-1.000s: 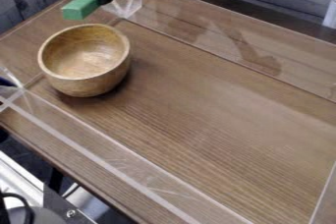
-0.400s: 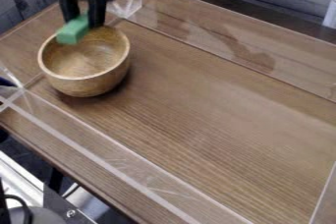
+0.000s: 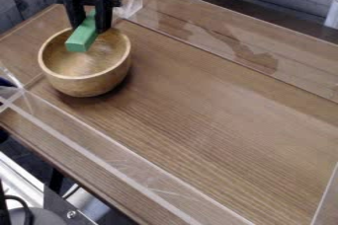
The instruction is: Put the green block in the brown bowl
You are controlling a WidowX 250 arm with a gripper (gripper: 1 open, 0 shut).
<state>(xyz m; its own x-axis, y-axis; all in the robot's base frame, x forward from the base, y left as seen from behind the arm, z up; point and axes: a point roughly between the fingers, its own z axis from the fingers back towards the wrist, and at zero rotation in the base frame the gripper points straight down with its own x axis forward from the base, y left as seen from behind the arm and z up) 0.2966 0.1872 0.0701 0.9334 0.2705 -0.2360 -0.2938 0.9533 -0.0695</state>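
Observation:
The green block hangs tilted between the dark fingers of my gripper, which is shut on its upper end. Its lower end reaches inside the brown bowl, over the back part of the hollow; I cannot tell whether it touches the wood. The bowl stands at the left of the wooden table, and the gripper comes down from above at the bowl's far rim.
A wooden tabletop stretches to the right of the bowl. Clear low walls run along the back and front edges. The table's near edge drops off at the lower left.
My gripper has come down with the green block, from above and behind the bowl to the bowl's far rim, so the block's lower end now sits inside the bowl.

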